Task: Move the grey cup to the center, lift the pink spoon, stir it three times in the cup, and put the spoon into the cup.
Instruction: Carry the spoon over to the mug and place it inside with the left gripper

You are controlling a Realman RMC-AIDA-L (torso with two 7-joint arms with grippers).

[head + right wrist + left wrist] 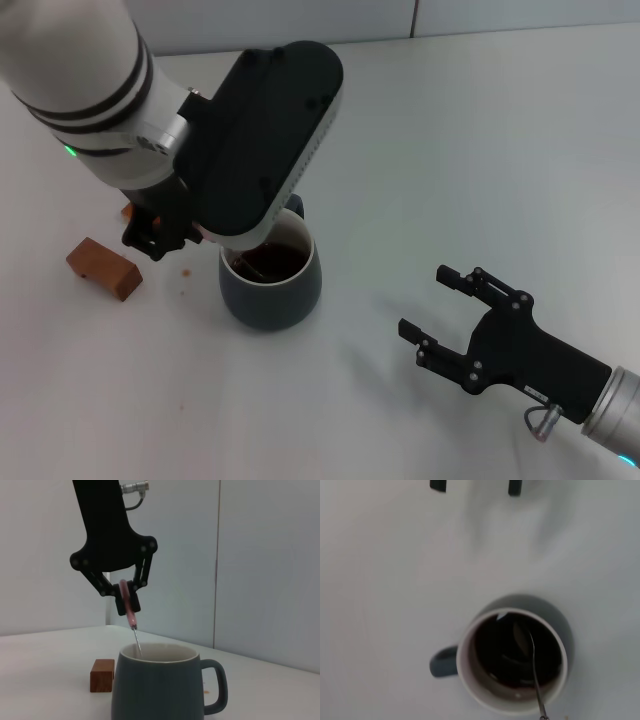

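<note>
The grey cup (270,298) stands on the white table under my left arm, holding dark brown liquid. From above, the cup (559,616) shows the pink spoon (535,672) with its metal neck slanting down and its bowl dipped in the liquid. In the right wrist view my left gripper (126,603) hangs above the cup (155,690), shut on the spoon's pink handle (129,607). My right gripper (422,300) rests open and empty near the table's front right, apart from the cup.
A reddish-brown wooden block (103,268) lies left of the cup, and a sliver of a second block (128,211) shows behind the left gripper. One block (102,675) also appears beside the cup. The right gripper's fingertips (438,485) show beyond the cup.
</note>
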